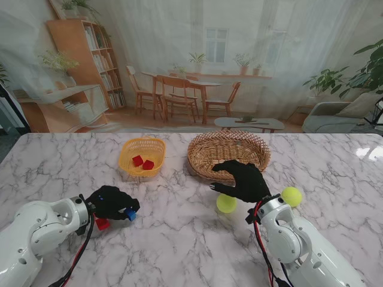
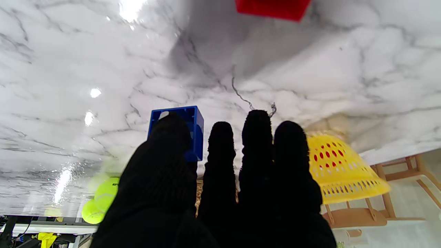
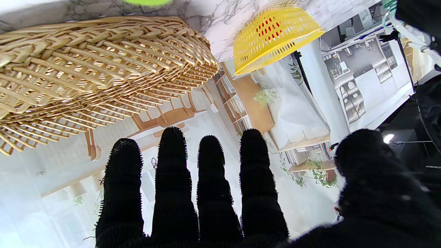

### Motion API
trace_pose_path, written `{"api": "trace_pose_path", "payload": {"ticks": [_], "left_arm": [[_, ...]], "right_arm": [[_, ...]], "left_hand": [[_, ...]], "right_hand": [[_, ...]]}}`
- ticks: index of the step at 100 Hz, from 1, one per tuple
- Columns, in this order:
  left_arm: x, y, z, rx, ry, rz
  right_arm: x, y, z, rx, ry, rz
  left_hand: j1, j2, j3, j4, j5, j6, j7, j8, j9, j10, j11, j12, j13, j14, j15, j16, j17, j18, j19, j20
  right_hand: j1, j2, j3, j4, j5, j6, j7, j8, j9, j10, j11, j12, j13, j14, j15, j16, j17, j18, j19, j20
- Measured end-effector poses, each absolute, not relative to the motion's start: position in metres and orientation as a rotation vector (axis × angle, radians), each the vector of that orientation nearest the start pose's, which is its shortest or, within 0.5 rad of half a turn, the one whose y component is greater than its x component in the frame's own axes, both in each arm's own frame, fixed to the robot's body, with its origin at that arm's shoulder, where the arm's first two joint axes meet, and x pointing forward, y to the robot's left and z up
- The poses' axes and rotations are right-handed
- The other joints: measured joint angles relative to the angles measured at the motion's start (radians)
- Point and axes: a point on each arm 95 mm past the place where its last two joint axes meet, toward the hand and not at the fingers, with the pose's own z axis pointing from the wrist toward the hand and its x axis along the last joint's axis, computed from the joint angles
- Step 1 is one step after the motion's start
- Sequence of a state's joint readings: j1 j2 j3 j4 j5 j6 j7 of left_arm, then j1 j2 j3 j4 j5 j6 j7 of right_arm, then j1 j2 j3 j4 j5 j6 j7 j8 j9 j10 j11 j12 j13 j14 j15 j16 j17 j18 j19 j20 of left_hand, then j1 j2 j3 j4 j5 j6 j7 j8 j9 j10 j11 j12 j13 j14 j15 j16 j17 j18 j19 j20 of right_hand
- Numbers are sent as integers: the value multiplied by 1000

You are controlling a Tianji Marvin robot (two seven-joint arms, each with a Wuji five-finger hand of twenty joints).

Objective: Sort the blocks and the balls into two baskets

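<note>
Two baskets on a big white marble-veined bench (image 1: pixel 179 239), glossy enough to throw glare spots. Largest first: oval woven wicker basket (image 1: pixel 228 154) on the far right, coarse natural weave, looks empty from the stand view. Just left of it, small round yellow plastic basket (image 1: pixel 142 156) with perforated walls, already holding two red cube blocks (image 1: pixel 143 162). So sorting partly done, blocks going in yellow, balls presumably meant for the wicker.

Then the hands, both in black knit gloves. Right hand (image 1: pixel 242 179) hanging over the near rim of the wicker basket, fingers spread and straight, holding nothing. Left hand (image 1: pixel 112 202) near me on the left, thumb and fingers pinching a small blue hollow plastic block (image 1: pixel 130 214), hard-edged and open on one side in the left wrist view. Looks lifted or barely off the bench, can't tell for sure.

Smaller stuff: two fuzzy yellow-green tennis balls, one (image 1: pixel 226 203) just under the right hand, the other (image 1: pixel 291 196) off to its right, both loose on the bench. One more small red plastic block (image 1: pixel 102 224) lying right beside the left hand.

Step in hand, best guess: blue block on its way to the yellow basket. Next move calls for a carry away from me and rightward, release over the rim. Slick hard cube, thin pinch, could twist out.
</note>
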State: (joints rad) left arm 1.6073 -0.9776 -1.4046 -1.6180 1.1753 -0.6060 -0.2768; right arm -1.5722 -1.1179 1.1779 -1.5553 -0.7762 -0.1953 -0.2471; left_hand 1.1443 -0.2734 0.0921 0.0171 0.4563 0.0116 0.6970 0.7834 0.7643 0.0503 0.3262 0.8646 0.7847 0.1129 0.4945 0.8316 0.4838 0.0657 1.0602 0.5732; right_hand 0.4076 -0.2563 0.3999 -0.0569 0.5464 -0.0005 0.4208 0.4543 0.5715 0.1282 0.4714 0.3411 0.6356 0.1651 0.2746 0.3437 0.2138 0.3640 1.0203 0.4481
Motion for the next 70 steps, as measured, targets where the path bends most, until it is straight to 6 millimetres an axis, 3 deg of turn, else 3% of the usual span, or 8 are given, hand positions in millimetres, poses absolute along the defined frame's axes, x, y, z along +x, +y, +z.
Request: {"api": "trace_pose_path", "payload": {"ticks": [39, 70], "left_arm": [[417, 62, -283, -793, 2017, -1327], [447, 62, -274, -801, 1918, -1300]], "right_arm": [[393, 19, -324, 1248, 1295, 1879], [393, 18, -323, 1248, 1289, 1880]], "left_hand": [[0, 0, -10, 0, 2, 0, 2, 0, 0, -2, 0, 0, 2, 0, 1, 10, 2, 0, 0, 0], [0, 0, -10, 0, 10, 4, 2, 0, 0, -1, 0, 0, 5, 0, 1, 10, 6, 1, 0, 10]], "right_hand": [[0, 0, 0, 0, 0, 0, 0, 0, 0, 0, 0, 0, 0, 0, 0, 0, 0, 0, 0, 0], [0, 0, 0, 0, 0, 0, 0, 0, 0, 0, 0, 0, 0, 0, 0, 0, 0, 0, 0, 0]]}}
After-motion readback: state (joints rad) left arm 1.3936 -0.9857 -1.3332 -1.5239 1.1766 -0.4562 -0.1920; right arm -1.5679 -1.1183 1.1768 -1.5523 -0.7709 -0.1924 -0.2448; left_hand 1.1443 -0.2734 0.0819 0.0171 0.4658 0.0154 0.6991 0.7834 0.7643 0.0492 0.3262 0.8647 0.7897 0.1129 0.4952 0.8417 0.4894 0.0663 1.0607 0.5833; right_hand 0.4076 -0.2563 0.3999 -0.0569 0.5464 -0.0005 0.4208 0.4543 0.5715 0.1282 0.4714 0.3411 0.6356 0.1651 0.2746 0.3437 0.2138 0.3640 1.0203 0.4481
